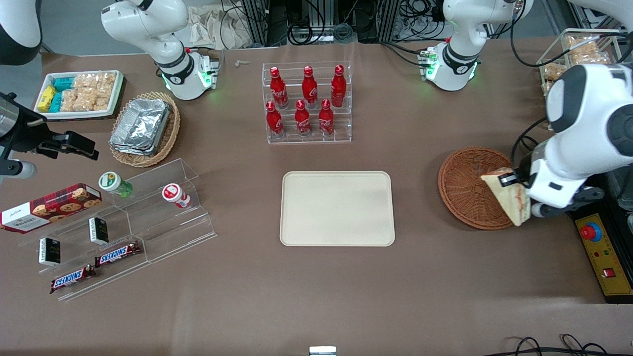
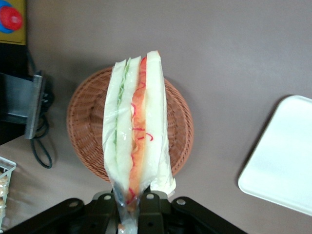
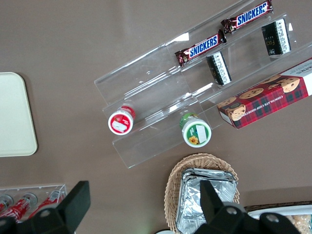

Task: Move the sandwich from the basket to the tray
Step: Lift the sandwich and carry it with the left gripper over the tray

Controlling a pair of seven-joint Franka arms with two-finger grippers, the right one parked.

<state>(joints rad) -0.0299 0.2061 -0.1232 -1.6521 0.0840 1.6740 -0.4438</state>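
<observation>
Gripping sandwich [image 2: 138,127] above basket [image 2: 87,122], hand [image 2: 130,202]; wrist view best shows filling layers.

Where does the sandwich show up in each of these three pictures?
Front view: the sandwich hangs in the tool, over the rim of the round basket, toward the working arm's end of the table.
Left wrist view: the sandwich is held by the tool above the basket.
Right wrist view: not in it.
Shared landmark: the cream tray, in all three.
</observation>
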